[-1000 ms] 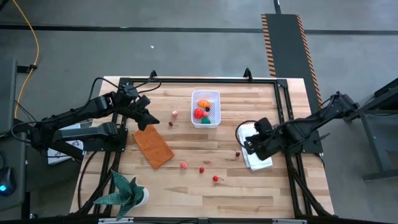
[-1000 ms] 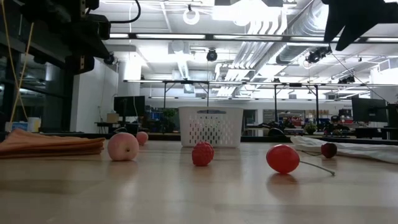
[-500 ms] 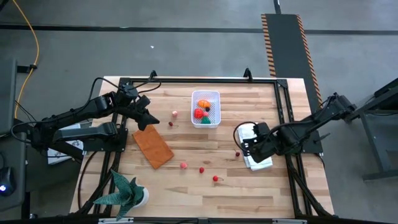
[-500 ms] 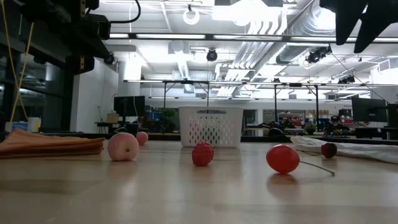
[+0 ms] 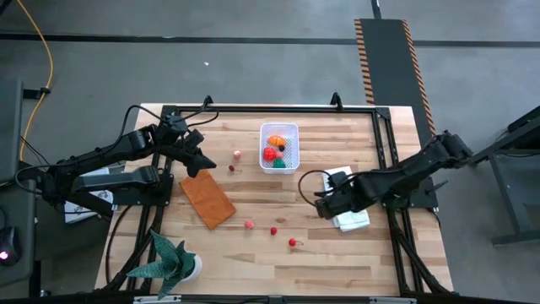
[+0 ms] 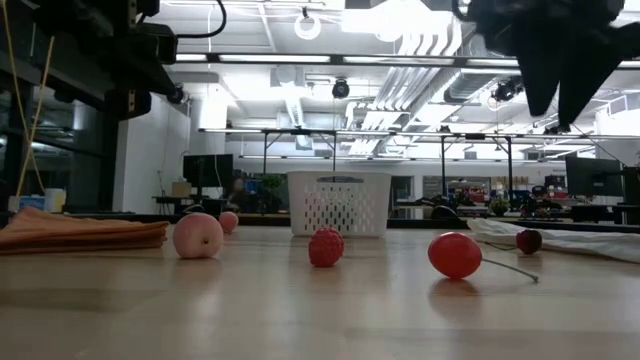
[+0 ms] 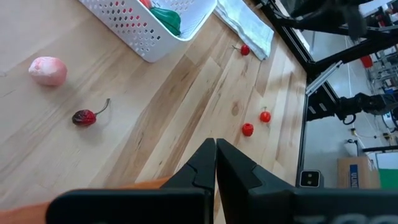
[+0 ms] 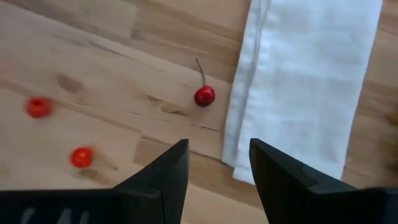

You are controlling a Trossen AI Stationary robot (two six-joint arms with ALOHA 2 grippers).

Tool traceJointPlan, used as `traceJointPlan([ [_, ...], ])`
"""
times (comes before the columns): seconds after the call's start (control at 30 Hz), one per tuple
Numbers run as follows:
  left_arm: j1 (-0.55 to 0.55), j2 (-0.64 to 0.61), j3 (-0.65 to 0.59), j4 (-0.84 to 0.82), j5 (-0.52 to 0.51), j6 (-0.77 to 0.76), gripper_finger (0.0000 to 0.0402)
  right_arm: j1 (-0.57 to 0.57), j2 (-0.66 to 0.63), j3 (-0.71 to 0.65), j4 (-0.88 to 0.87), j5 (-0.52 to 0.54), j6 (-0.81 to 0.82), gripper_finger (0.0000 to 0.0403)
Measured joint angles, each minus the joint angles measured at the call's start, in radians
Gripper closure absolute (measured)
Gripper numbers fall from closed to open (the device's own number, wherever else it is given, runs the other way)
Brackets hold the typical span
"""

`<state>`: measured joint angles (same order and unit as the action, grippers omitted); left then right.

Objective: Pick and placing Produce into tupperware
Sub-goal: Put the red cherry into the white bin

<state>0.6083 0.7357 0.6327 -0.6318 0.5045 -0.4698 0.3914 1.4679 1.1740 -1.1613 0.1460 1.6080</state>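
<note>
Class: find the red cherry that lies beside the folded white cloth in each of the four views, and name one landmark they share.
High view: cherry hidden under the right gripper.
Low view: cherry, far right.
Left wrist view, beside the cloth's corner.
Right wrist view, ahead of the open fingers.
Shared landmark: the white cloth.

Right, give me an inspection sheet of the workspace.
Surface: wooden table.
Job's things: tupperware holding some produce; cherry beside the white cloth; other loose pieces mid-table.
Clutter: orange-brown flat rectangle; green spiky plant.
Grippers: left gripper shut, empty, near the rectangle; right gripper open, above the cherry.
Cables: yellow cable on the floor.
Surroundings: workshop interior; no person seen.
</note>
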Motion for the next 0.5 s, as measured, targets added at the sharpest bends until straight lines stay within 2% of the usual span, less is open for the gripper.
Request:
traceJointPlan([
  [0.4, 0.0, 0.0, 0.0, -0.022, 0.011, 0.028, 0.0399, -0.052, 0.095, 0.0, 0.064, -0.022, -0.189, 0.0242],
  [0.5, 0.0, 0.0, 0.0, -0.027, 0.011, 0.032, 0.0399, -0.072, 0.097, -0.03, 0.124, -0.048, -0.227, 0.0242],
])
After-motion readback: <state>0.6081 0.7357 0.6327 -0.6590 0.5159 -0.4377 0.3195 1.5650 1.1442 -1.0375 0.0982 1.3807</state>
